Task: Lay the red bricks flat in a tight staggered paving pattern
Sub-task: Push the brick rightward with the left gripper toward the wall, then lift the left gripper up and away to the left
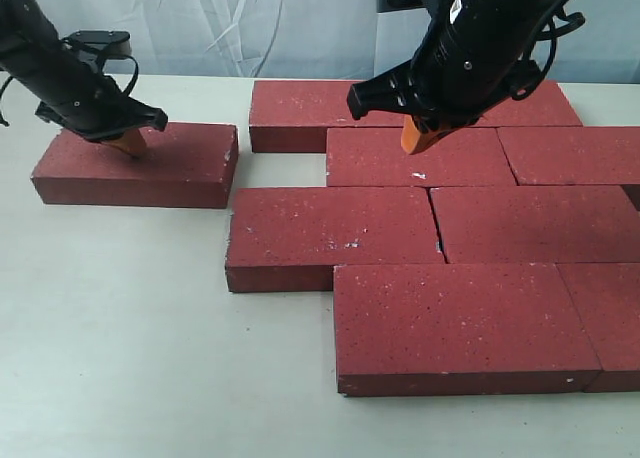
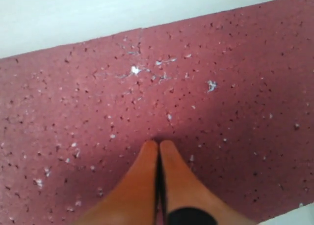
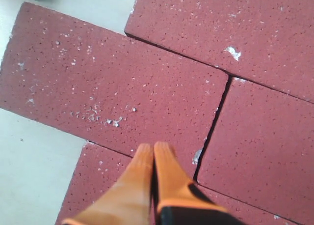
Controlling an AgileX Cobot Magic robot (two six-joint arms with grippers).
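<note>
Most of the red bricks [image 1: 430,223] already lie flat as a paved patch [image 1: 385,156] in four staggered rows. Their joints are tight, except for a thin dark seam between two neighbours that shows in the right wrist view. One lone brick [image 1: 180,168] sits flat on the table [image 1: 120,328], just off the patch's left edge and roughly level with its second row from the back. A narrow strip of bare table separates it from the patch. The left gripper [image 1: 130,143] has its orange fingers pressed together into a single point, which rests on the lone brick's top face near its middle. It grips nothing. The likely reason is that a brick this wide cannot be pinched, so closed tips bearing down can shove it sideways towards the patch. The right gripper [image 1: 418,138] is likewise closed and empty, and its tips are over the left part of the patch's second-row brick (they do not touch it). From there it could come down to pin that row so an arriving brick does not knock the laid ones out of line. The move ahead looks like a short, level slide, and the risk is the lone brick skewing as it goes.
</note>
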